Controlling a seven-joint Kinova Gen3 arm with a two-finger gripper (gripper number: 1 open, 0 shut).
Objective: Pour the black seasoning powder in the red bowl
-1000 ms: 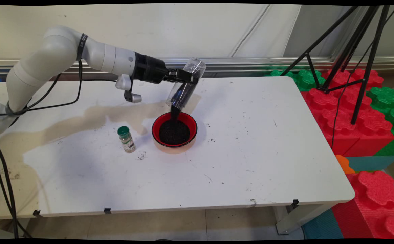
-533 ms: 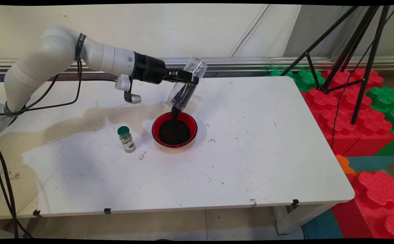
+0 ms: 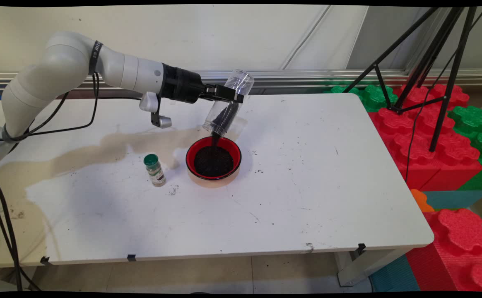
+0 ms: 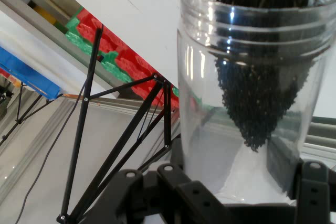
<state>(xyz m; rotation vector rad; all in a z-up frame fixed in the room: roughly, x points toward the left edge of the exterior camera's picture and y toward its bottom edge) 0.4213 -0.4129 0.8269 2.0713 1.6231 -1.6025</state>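
Main view shows a clear plastic jar [image 3: 227,103] tipped mouth-down just above the red round bowl [image 3: 213,158], so its little black grains [image 3: 224,117] slide out into the bowl. The black gripper [image 3: 229,94] squeezes the jar's middle to keep it from slipping. A small glass spice bottle with a green cap [image 3: 154,169] stands left of the bowl on the white table [image 3: 328,186]. Black tripod legs [image 3: 423,62] stand far right of the bowl.

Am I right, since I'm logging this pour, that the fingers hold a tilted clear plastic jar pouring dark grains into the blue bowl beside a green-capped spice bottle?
Not quite: the round bowl is red, not blue, as the main view shows. The rest stands: the fingers hold the tilted clear plastic jar, which pours dark grains into that bowl, beside the small green-capped spice bottle.
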